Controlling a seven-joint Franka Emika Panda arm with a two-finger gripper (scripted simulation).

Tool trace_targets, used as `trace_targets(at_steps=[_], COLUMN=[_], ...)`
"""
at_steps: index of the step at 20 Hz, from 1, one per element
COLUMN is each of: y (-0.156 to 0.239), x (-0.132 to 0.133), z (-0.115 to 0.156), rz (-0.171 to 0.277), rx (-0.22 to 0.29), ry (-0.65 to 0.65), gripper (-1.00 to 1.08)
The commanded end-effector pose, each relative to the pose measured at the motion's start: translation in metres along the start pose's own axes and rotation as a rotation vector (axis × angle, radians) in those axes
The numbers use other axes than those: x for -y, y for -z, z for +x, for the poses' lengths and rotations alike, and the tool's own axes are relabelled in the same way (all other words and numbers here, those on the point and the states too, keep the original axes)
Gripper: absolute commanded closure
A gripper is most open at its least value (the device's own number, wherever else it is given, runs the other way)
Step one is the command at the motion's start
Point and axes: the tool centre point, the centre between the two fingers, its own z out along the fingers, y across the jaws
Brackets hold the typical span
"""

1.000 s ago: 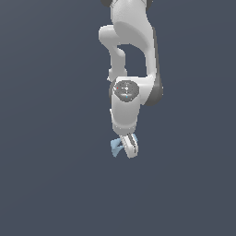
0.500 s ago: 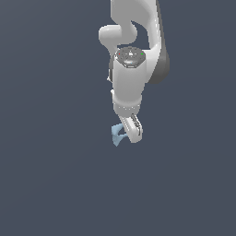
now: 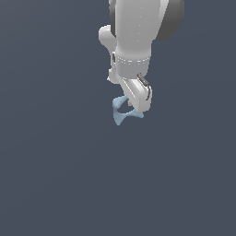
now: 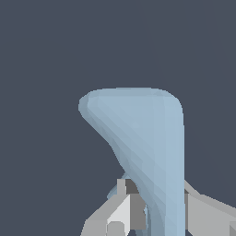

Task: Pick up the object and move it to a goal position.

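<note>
The object is a small pale blue ring-like frame with pointed flared corners. It hangs off the surface in my gripper, which is shut on it, the white fingers covering part of its side toward the exterior view's right. In the wrist view the object fills the middle as a broad pale blue flared shape rising from between my fingers.
The white arm reaches down from the top of the exterior view. Around it there is only a plain dark grey-blue ground.
The arm has carried the object upward in the exterior view over the last second, and the wrist has drawn closer to the camera. The grip has stayed shut on it.
</note>
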Motion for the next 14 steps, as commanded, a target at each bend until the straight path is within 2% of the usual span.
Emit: trace_targets(at_steps=[1,14], y=[0.03,0.167], x=[-0.008,-0.036], z=[-0.005,-0.028], rz=[-0.001,-0.001], rx=[-0.001,-0.001], ry=[0.0,0.0], gripper=[1.08,1.08])
